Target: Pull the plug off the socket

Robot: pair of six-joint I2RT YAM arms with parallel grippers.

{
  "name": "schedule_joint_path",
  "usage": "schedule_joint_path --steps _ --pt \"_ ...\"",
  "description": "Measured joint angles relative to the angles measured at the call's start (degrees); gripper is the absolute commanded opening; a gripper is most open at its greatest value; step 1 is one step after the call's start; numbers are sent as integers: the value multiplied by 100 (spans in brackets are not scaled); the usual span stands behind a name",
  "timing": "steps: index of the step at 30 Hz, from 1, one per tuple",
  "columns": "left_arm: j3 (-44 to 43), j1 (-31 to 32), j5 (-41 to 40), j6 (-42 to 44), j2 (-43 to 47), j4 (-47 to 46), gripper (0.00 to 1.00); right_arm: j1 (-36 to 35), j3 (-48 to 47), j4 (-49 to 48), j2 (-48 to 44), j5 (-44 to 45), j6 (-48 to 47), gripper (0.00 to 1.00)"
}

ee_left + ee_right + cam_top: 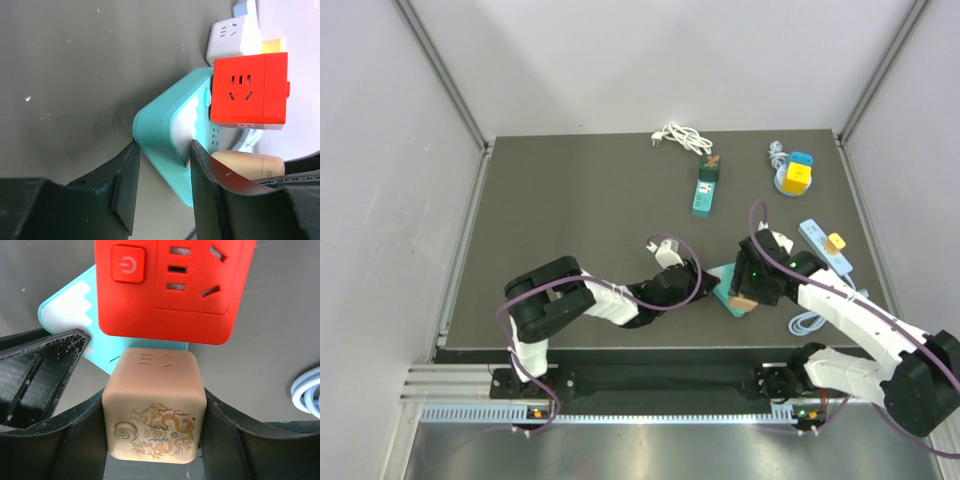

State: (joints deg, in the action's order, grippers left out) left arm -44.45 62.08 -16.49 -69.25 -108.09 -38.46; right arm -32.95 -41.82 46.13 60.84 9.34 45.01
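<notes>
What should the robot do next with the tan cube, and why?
Probably pull the tan cube plug straight out of the teal power strip with the right tool. It hugs both sides of the cube, and the left tool pinches the strip's end, so the strip should stay put.

In the right wrist view, the red cube just beyond the right gripper is cut off by the top edge. It covers most of the teal power strip. The tan cube plug hides its own join with the strip, so its pins cannot be seen. To that gripper's right, a white cable is clipped by the frame edge.

In the left wrist view, the strip's far end beyond the left gripper is lost under the red cube. The plug shows only partly behind one of that gripper's fingers, and a blue strip is cut at the top.

From above, the right arm hides the red cube, and both grippers' fingertips are too small to tell.
</notes>
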Motion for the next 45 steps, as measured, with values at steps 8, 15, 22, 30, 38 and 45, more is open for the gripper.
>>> schedule_joint_path --steps 8,15,22,30,38,45 --pt "-645 483 -1255 625 -28 1086 0 334 -136 79 278 -234 -306 0" --pt "-831 553 -1781 868 -120 1163 0 695 -356 157 278 -455 -645 0" --pt "-785 527 -1893 1108 -116 1012 0 765 -354 195 278 -603 -809 0" --pt "-267 271 -662 1696 350 826 62 765 33 59 -44 -966 -927 0" --pt "-13 208 275 1700 614 1178 84 763 396 -114 -385 -1222 -992 0" --pt "313 85 1130 1248 623 570 85 763 560 -367 -498 -1272 -990 0"
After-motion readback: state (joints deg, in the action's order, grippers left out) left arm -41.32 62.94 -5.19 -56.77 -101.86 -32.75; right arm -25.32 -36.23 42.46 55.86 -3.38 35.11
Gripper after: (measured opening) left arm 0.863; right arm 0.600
